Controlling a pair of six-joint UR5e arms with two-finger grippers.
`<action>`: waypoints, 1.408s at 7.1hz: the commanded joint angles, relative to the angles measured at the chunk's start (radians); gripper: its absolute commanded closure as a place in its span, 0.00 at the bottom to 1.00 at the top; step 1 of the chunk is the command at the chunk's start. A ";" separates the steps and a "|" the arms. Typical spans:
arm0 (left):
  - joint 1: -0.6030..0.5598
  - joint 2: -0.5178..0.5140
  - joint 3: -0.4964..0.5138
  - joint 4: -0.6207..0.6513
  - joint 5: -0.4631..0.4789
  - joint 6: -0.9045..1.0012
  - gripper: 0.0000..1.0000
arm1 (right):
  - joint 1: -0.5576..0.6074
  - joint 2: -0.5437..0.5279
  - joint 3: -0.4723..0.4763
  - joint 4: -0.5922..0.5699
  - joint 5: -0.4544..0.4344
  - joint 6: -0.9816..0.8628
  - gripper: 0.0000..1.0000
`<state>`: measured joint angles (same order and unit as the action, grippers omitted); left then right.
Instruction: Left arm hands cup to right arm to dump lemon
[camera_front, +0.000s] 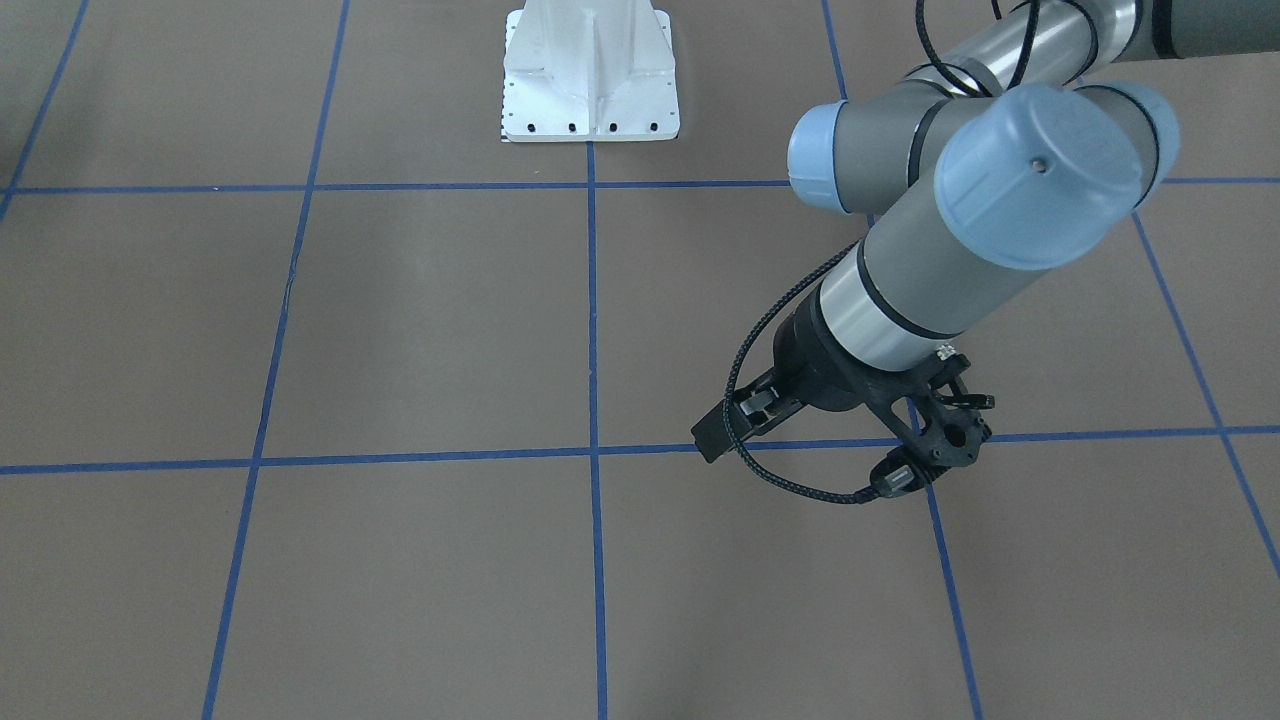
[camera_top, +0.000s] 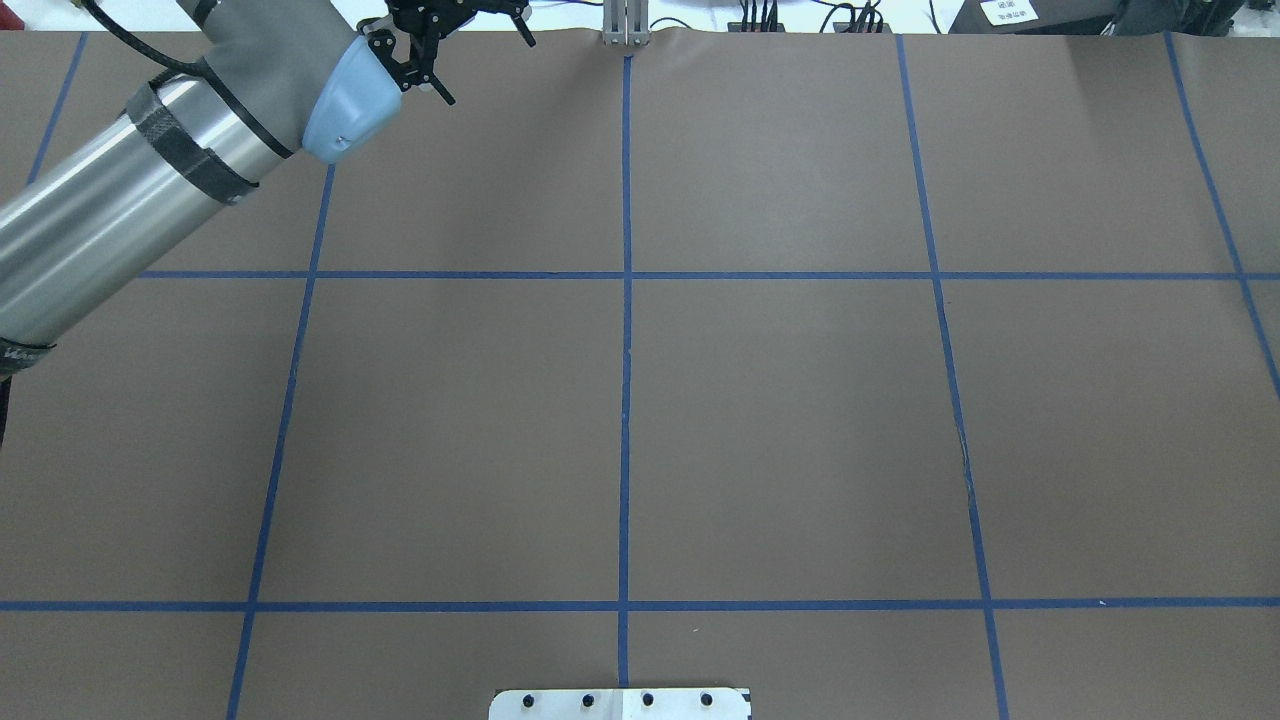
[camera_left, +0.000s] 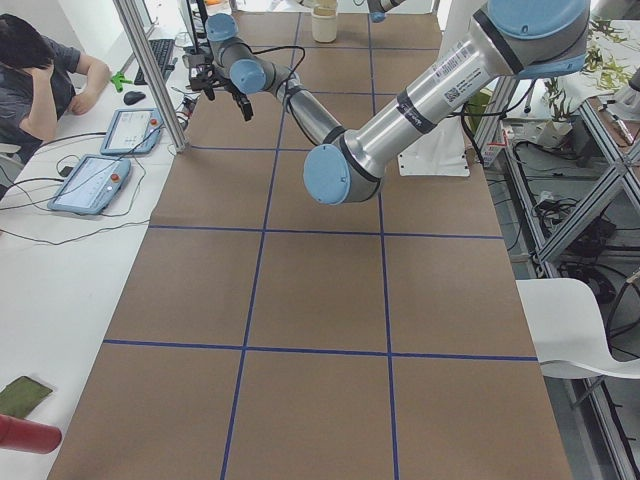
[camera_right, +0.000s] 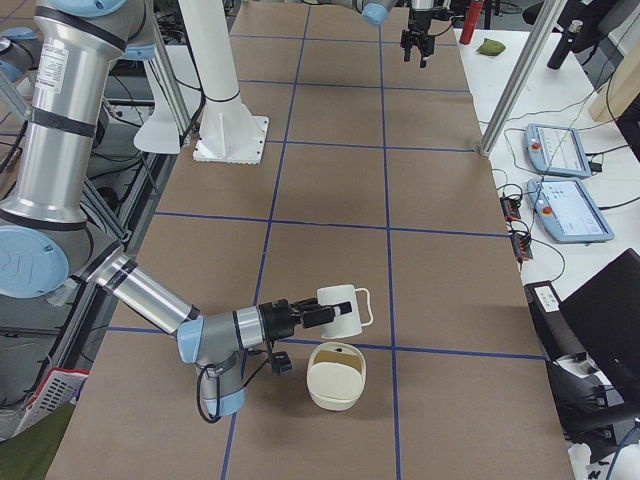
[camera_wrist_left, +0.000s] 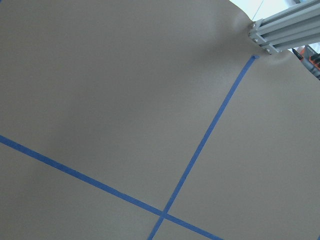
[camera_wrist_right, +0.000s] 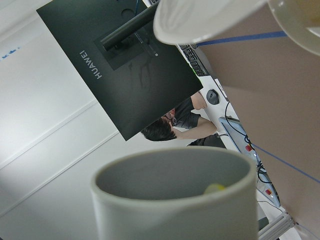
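Exterior right view: right gripper (camera_right: 306, 314) meets the cup (camera_right: 340, 308) (grip impossible to judge), cream bowl (camera_right: 336, 376) at its 6 o'clock; lemon (camera_wrist_right: 216, 189) inside the cup. Left gripper (camera_right: 416, 55) spread, empty.

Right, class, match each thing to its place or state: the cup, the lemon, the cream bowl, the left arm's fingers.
Things:
1. cup
2. lemon
3. cream bowl
4. left fingers

Places or states:
A. inside the cup
B. resting on the table
C. raised off the table
D. carrying nothing

Pairs: 1-C, 2-A, 3-B, 4-D
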<state>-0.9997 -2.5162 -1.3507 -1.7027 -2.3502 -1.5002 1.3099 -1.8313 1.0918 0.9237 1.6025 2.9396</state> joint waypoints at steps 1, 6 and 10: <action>0.003 -0.006 0.002 0.002 0.014 0.000 0.00 | 0.000 -0.012 -0.004 0.029 -0.019 0.075 0.95; 0.010 -0.012 0.004 0.002 0.022 0.000 0.00 | -0.001 0.007 -0.115 0.129 -0.062 0.079 0.94; 0.016 -0.012 0.004 0.002 0.037 0.000 0.00 | -0.001 0.029 -0.113 0.130 -0.059 0.110 0.91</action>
<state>-0.9863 -2.5280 -1.3469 -1.7012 -2.3153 -1.5002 1.3085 -1.8135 0.9773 1.0527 1.5415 3.0593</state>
